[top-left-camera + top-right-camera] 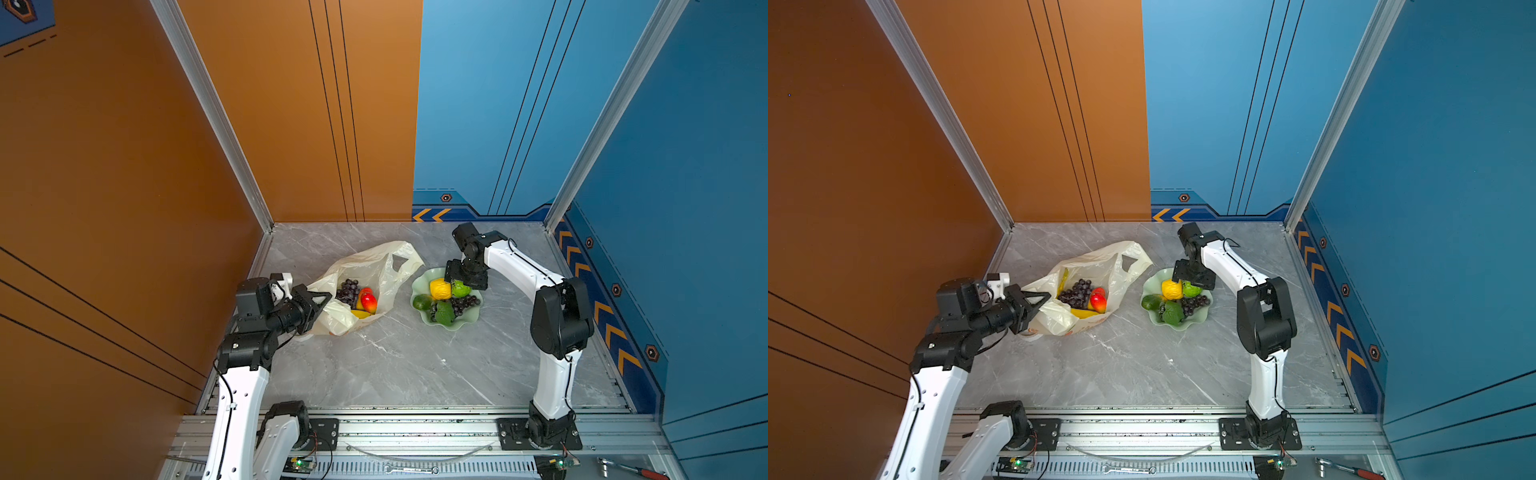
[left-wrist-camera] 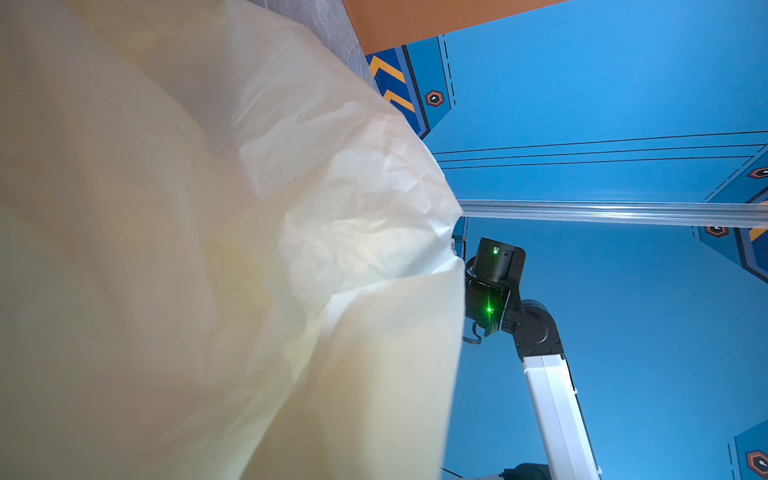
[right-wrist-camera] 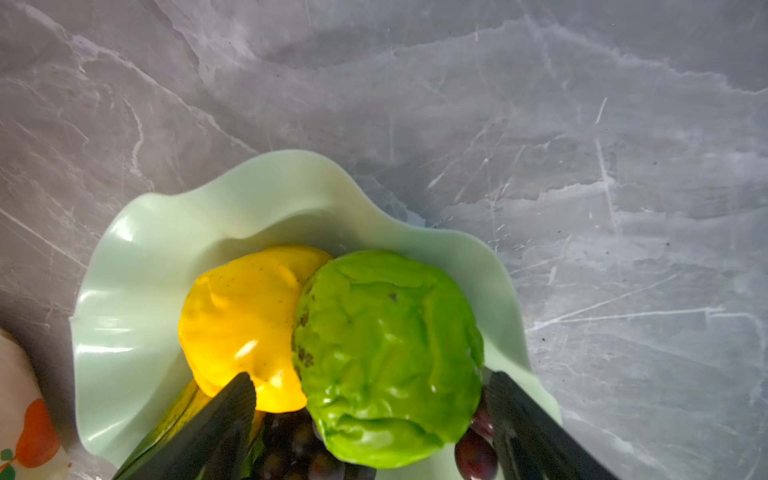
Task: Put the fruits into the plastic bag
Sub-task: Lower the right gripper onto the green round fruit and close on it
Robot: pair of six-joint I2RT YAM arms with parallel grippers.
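Right gripper (image 3: 370,380) stands spread around the green fruit (image 3: 386,357); closing, its finger could catch the yellow fruit (image 3: 245,324) too.

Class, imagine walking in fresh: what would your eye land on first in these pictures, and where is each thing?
Bright fruit pops against the grey table: a yellow fruit and a green fruit sit in the pale green dish on the right, the right gripper open astride the green one. Left of it, the plastic bag gapes, grapes and a red-yellow fruit inside, its edge pinched by the left gripper.
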